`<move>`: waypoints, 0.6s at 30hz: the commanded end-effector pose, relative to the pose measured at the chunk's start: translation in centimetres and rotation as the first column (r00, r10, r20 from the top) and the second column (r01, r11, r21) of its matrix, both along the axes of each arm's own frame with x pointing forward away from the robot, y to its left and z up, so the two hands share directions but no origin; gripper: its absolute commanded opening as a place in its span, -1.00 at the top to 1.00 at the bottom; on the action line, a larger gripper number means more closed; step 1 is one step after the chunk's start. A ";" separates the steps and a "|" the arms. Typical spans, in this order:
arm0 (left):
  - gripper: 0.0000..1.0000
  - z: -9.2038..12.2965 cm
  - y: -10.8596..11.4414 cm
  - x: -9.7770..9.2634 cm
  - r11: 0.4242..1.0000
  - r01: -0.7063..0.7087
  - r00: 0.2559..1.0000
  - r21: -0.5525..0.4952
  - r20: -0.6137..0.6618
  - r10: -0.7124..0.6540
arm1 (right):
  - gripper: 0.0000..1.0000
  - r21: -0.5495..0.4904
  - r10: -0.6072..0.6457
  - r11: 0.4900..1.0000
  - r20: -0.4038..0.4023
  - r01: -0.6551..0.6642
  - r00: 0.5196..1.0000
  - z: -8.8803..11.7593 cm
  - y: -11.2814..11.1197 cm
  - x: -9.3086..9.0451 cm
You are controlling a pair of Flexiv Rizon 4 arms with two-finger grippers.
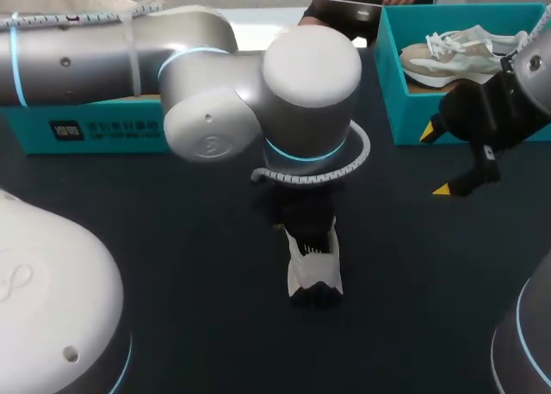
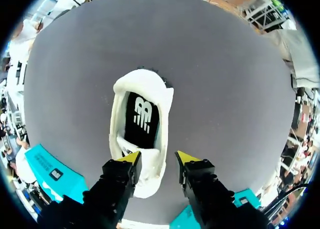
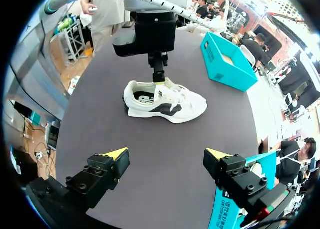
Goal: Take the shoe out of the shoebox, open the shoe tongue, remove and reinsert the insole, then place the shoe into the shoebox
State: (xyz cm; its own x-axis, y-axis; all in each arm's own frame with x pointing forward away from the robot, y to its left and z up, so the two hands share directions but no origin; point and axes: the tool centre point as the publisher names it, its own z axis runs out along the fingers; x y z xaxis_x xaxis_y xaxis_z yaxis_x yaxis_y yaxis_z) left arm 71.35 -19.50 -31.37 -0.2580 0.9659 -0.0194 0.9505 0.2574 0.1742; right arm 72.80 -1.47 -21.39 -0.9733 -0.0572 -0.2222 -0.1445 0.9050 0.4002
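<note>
The white sneaker with black trim [image 1: 314, 269] lies on the dark table, well apart from the teal cardboard shoebox [image 1: 405, 110]. Its length runs parallel to the box's side wall. The left gripper [image 2: 158, 159] hangs directly over the sneaker's middle, fingers spread. The right gripper [image 1: 435, 160], also spread wide and holding nothing, hovers just beside the shoebox. From where I stand, the left is plainly the nearer one.

The shoe [image 1: 314, 269] lies mid-table [image 1: 172, 265], right under the left gripper [image 2: 157, 159]. Behind it to the right stands the shoebox [image 1: 405, 110], holding a second shoe [image 1: 465, 50]. The right gripper [image 1: 435, 161] hangs between that box and the shoe. Behind it to the left sits another box [image 1: 86, 127].
</note>
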 end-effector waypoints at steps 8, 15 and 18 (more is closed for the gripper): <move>-1.00 2.1 1.6 -1.2 0.979 -0.204 0.979 -0.029 -0.010 0.203 | -1.00 -0.003 -0.001 1.000 -0.001 0.001 1.000 0.0 0.1 0.1; -1.00 2.0 1.4 -1.8 0.963 -0.267 0.964 -0.048 -0.026 0.266 | -1.00 -0.003 -0.001 1.000 -0.001 0.001 1.000 0.0 0.1 0.1; -1.00 1.7 0.9 -3.2 0.818 -0.566 0.824 -0.102 -0.023 0.567 | -1.00 -0.003 -0.001 1.000 -0.001 0.001 1.000 0.0 0.1 0.1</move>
State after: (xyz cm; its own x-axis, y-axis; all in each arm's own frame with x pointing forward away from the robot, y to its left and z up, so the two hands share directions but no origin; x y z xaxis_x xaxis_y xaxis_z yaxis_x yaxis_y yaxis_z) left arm 69.15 -18.21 -29.24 -0.5309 0.8455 -0.0573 0.8358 0.5335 0.1298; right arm 72.80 -1.47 -21.39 -0.9733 -0.0572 -0.2223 -0.1446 0.9050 0.4001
